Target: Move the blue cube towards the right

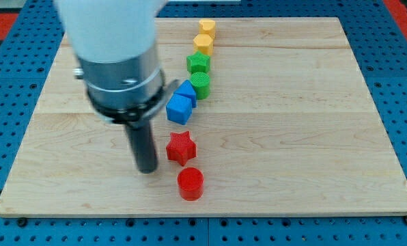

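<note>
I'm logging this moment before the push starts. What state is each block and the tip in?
blue cube: flat on the board, touching the other blue block.
blue block: touching the green cylinder.
green cylinder: upright.
green star: flat.
two yellow blocks: upright, adjacent.
red star: flat.
red cylinder: upright.
my tip: left of the red star, apart.

Pale wooden board (292, 137), smooth, visibly grained; blue cube (179, 108) matt plastic; rod dark, matt.
</note>
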